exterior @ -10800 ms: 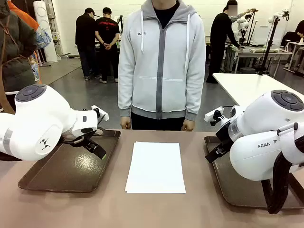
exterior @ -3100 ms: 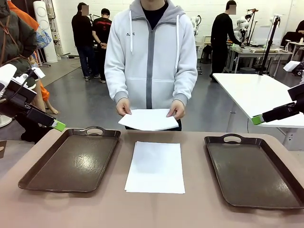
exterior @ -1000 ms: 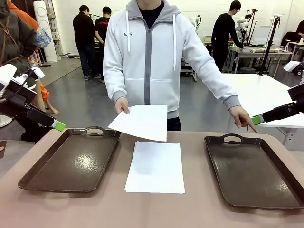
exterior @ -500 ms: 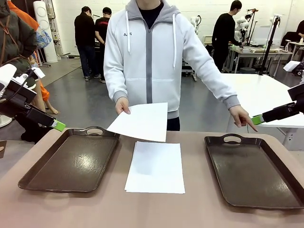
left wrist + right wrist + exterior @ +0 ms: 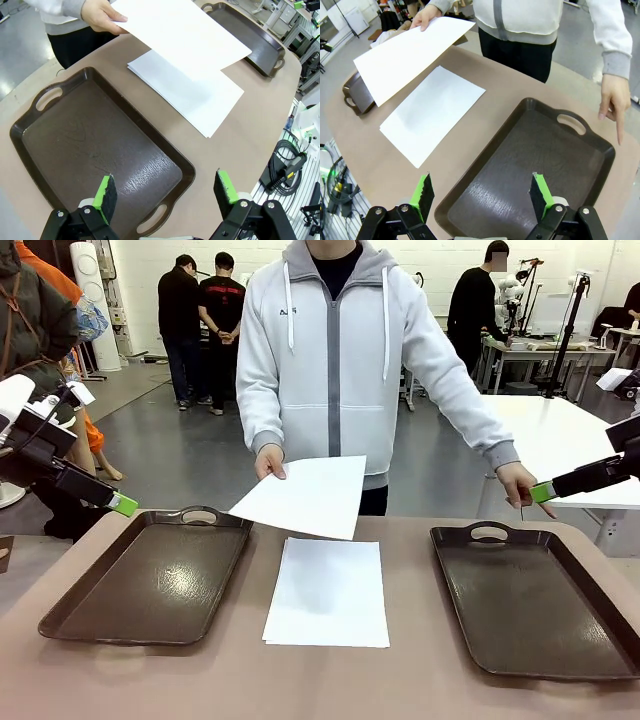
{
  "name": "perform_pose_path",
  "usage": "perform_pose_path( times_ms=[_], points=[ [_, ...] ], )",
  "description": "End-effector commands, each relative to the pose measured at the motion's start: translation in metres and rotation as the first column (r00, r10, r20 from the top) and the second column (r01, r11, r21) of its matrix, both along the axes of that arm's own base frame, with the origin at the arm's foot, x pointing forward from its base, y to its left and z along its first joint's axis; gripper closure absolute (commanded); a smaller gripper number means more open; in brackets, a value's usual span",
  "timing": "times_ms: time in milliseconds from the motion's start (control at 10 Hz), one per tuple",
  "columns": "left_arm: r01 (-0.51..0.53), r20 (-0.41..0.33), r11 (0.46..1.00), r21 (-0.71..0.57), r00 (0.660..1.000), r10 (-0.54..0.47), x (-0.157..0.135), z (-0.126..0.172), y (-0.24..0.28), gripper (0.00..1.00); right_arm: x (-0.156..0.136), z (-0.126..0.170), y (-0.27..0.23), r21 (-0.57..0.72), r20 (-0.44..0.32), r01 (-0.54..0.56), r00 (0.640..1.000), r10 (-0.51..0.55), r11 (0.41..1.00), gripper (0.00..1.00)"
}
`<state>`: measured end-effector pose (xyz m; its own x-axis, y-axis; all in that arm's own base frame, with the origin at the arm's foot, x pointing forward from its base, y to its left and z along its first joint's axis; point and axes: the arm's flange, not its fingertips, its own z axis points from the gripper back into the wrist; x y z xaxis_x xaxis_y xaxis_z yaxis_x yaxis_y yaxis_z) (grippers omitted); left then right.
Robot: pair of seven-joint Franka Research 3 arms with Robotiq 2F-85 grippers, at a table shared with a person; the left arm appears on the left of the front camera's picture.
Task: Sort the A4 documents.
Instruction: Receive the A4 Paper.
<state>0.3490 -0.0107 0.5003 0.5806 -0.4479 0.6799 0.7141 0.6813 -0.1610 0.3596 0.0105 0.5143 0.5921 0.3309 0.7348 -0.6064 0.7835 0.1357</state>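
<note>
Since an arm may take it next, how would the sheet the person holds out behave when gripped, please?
Probably floppy: the held A4 sheet is pinched at one corner by the person's hand and its free end slopes down. Likely very light, as one hand carries it. Thin, so a tight pinch may crease it.

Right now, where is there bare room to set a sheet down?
Both dark trays lie bare: left tray, right tray. Narrow tabletop strips separate each from the middle paper stack. Crowded: the stack's far end, under the person's held sheet.
</note>
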Motion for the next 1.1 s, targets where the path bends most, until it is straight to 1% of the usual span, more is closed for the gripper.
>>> perform_pose_path(
  times_ms=[0,300,400,500,600,700,800,900,1000],
  points=[
    [0.013,0.003,1.0,-0.012,1.0,-0.013,0.001,-0.001,0.001,0.0,0.0,0.0,0.0,0.0,0.0,0.0,1.0,0.0,1.0,0.0],
    [0.013,0.003,1.0,-0.012,1.0,-0.013,0.001,-0.001,0.001,0.0,0.032,-0.03,0.015,0.082,-0.149,0.079,0.987,-0.066,0.994,0.0],
    [0.013,0.003,1.0,-0.012,1.0,-0.013,0.001,-0.001,0.001,0.0,0.043,-0.041,0.024,0.103,-0.204,0.083,0.977,-0.06,0.991,0.0],
    [0.013,0.003,1.0,-0.012,1.0,-0.013,0.001,-0.001,0.001,0.0,0.055,-0.051,0.037,0.155,-0.265,0.077,0.964,-0.033,0.985,0.0],
    [0.013,0.003,1.0,-0.012,1.0,-0.013,0.001,-0.001,0.001,0.0,0.065,-0.056,0.05,0.258,-0.33,0.048,0.943,0.041,0.965,0.0],
    [0.013,0.003,1.0,-0.012,1.0,-0.013,0.001,-0.001,0.001,0.0,0.076,-0.062,0.064,0.366,-0.38,0.054,0.92,0.096,0.929,0.0],
    [0.013,0.003,1.0,-0.012,1.0,-0.013,0.001,-0.001,0.001,0.0,0.088,-0.07,0.077,0.458,-0.437,0.073,0.886,0.153,0.886,0.0],
    [0.013,0.003,1.0,-0.012,1.0,-0.013,0.001,-0.001,0.001,0.0,0.104,-0.08,0.09,0.54,-0.494,0.104,0.843,0.214,0.835,0.0],
    [0.013,0.003,1.0,-0.012,1.0,-0.013,0.001,-0.001,0.001,0.0,0.116,-0.087,0.102,0.602,-0.523,0.124,0.808,0.272,0.789,0.0]
  ],
)
